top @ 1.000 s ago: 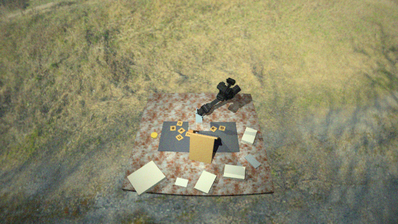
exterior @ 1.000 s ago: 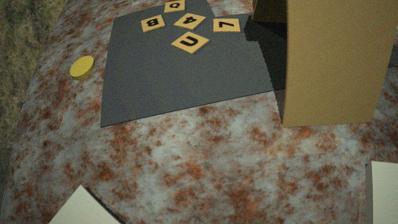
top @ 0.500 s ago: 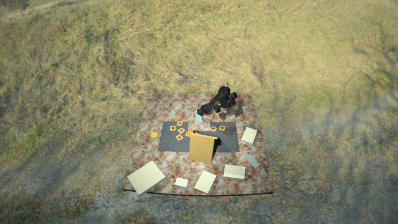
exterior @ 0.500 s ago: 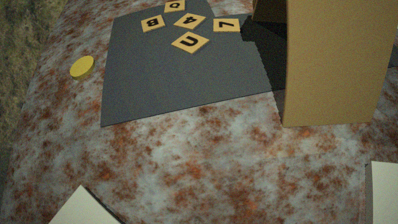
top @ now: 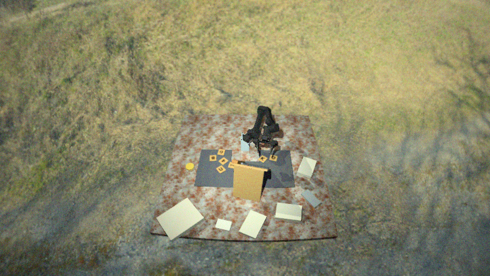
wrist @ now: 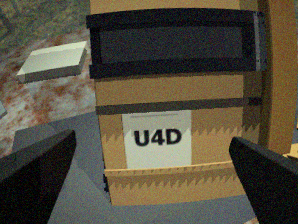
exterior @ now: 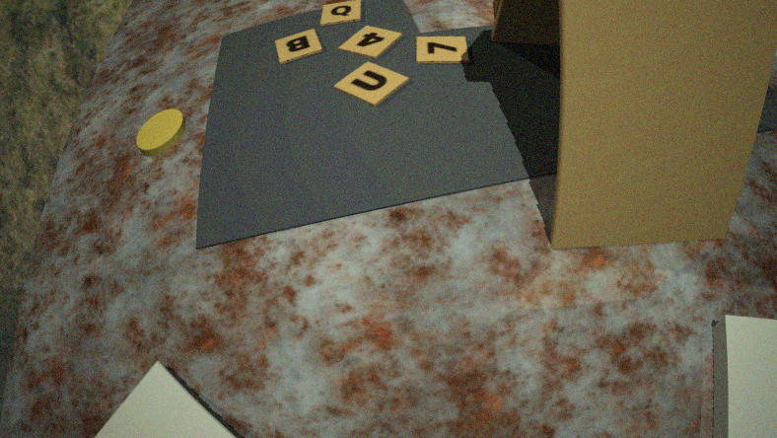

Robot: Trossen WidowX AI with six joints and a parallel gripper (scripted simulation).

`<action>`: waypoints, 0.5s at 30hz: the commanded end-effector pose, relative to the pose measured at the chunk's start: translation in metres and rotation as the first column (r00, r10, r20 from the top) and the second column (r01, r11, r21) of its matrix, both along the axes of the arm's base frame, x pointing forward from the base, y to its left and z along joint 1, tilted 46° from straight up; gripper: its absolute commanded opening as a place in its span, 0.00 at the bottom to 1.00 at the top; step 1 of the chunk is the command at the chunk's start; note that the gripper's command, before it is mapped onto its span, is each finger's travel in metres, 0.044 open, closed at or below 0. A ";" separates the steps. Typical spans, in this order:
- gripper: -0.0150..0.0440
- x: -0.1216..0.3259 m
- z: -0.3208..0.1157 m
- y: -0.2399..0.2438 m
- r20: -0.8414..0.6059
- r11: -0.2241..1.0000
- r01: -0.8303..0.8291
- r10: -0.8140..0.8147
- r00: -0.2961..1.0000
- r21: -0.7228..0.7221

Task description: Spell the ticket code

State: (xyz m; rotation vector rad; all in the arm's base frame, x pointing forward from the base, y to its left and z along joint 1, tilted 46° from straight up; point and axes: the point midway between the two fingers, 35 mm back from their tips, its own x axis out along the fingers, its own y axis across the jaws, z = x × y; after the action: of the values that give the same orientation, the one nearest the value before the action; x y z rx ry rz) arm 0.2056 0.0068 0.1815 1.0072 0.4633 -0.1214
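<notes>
The ticket (wrist: 157, 157) on the board (wrist: 170, 90) (top: 248, 181) (exterior: 652, 124) reads U4D. Above it the black rail (wrist: 170, 17) shows no tiles. Left of the board lie tiles U (top: 221, 168) (exterior: 372, 82), 4 (top: 222, 160) (exterior: 371, 40), B (top: 212, 157) (exterior: 298, 45), Q (top: 221, 151) (exterior: 340, 12) and a 7 or L (exterior: 441, 49). Right of it, in the top view, lie tile K (top: 262, 158) and a round-lettered tile (top: 273, 158), too blurred to read surely. My gripper (top: 265, 155) (wrist: 156, 141) is open and empty, facing the board's front.
The tiles lie on dark mats (top: 209, 179) (exterior: 325, 157). A yellow disc (top: 189, 166) (exterior: 161, 130) is left of them. Pale blocks stand right (top: 306, 166) and near the front edge (top: 180, 218) (top: 288, 211) (top: 252, 224). A light blue panel (top: 244, 143) stands by the arm.
</notes>
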 end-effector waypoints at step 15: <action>1.00 -0.010 -0.020 0.008 -0.065 0.984 -0.137 0.130 0.989 -0.119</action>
State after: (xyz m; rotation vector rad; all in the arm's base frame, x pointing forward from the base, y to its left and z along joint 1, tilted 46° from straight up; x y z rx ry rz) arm 0.1957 0.0182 0.1609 0.9276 0.5404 -0.0623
